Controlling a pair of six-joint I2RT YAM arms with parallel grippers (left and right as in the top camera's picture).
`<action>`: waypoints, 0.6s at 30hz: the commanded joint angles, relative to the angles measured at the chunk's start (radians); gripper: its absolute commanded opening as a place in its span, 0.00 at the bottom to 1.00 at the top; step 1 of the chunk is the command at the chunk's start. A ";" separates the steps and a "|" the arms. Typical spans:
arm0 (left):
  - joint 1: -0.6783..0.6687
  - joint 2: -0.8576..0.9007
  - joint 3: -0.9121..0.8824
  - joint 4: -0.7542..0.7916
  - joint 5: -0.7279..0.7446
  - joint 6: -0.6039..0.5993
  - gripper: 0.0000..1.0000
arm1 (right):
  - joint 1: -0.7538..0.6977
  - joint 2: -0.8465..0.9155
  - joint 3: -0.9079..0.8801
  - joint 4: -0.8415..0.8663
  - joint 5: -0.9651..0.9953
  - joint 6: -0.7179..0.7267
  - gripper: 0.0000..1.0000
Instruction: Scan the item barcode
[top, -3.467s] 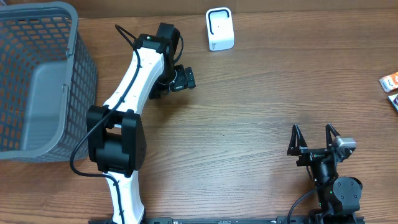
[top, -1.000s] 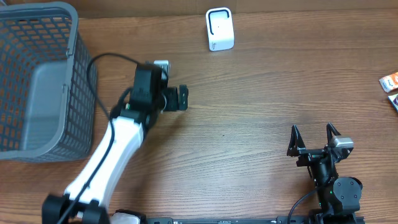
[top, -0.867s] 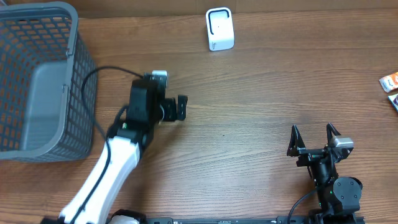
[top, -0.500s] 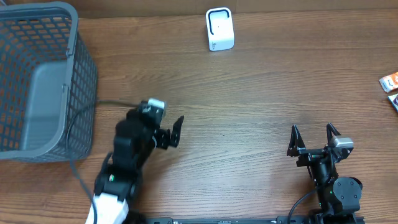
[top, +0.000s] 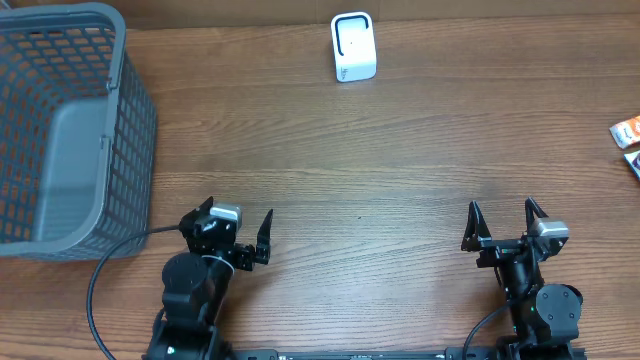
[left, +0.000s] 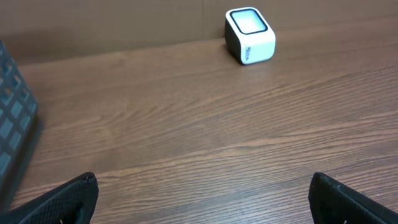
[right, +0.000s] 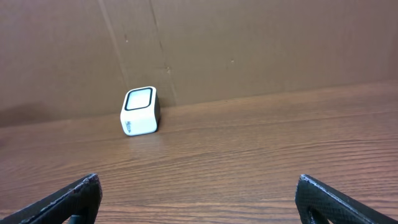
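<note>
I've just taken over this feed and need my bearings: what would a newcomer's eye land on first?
A big grey basket fills the far left corner, and a small white scanner stands alone at the far edge, near the middle. The left hand and right hand both sit open and empty at the near edge, while two small packets lie at the far right edge, partly cut off.
</note>
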 joint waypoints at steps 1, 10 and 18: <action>0.005 -0.072 -0.042 0.012 0.000 0.056 1.00 | 0.003 -0.011 -0.011 0.005 -0.005 -0.001 1.00; 0.016 -0.241 -0.165 0.104 0.004 0.072 1.00 | 0.003 -0.011 -0.011 0.005 -0.005 -0.001 1.00; 0.062 -0.329 -0.208 0.161 0.048 0.072 1.00 | 0.003 -0.011 -0.011 0.005 -0.005 -0.001 1.00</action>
